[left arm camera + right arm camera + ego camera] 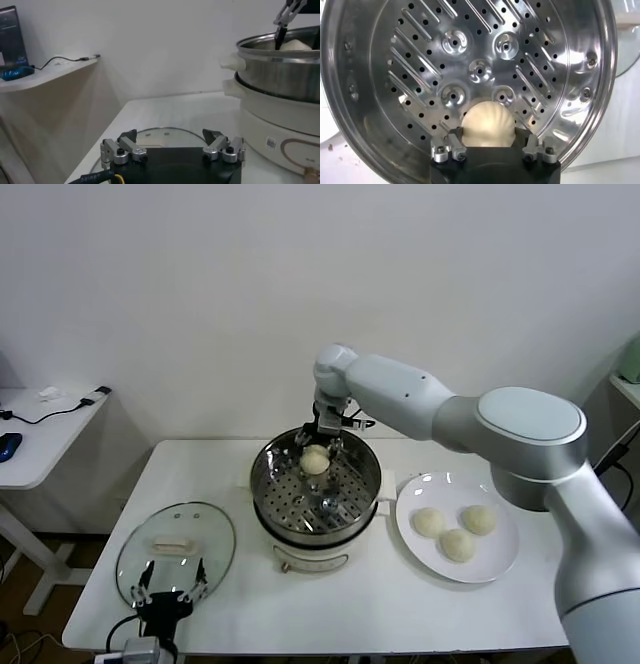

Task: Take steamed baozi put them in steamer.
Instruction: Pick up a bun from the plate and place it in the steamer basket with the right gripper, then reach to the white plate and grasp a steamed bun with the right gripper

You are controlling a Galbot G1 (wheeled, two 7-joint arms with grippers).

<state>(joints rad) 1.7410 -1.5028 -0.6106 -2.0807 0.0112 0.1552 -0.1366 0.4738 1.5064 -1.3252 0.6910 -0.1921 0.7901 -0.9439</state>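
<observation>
The steamer [268,484], a shiny steel pot with a perforated floor on a white base, stands mid-table. My right gripper [322,440] reaches into its far side, open around one cream-white baozi [315,460]. In the right wrist view the fingers flank that baozi [488,122] on both sides, just above the perforated steamer floor [380,75]. Three more baozi [458,544] lie on the white plate [505,559] to the right. My left gripper [168,579] is open and empty, parked low at the front left.
A round glass lid [175,549] with a white handle lies flat at the table's front left, under my left gripper [170,134]; the steamer [280,75] stands beyond it. A white side table [40,424] with cables stands off to the left.
</observation>
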